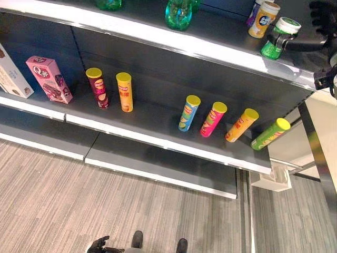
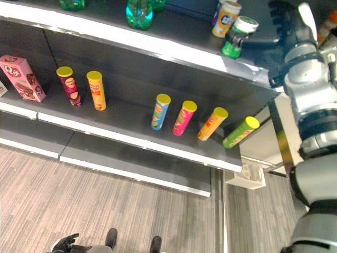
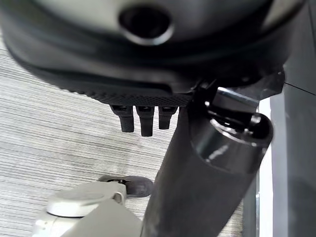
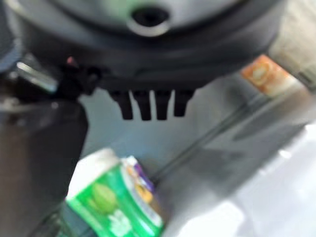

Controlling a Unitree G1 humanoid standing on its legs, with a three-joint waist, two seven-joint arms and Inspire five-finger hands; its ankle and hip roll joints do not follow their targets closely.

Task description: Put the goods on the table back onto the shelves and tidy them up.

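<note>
- Placing green jar (image 1: 279,38) on upper shelf (image 1: 174,45): upright beside yellow cup (image 1: 263,19), near front edge.
- Right robot hand (image 1: 322,16) beside jar, fingers straight, thumb at jar; jar already upright and released.
- Left robot hand (image 1: 99,244) low by floor, relaxed, empty.

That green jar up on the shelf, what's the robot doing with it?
The robot is restocking a shelf. Its right hand is raised to the upper shelf, right beside a green jar with a white lid; the fingers look open, not wrapped round the jar. A yellow cup stands next to the jar. Below, tall snack tubes stand in a row on the middle shelf. The left hand hangs low near the floor, holding nothing.
</note>
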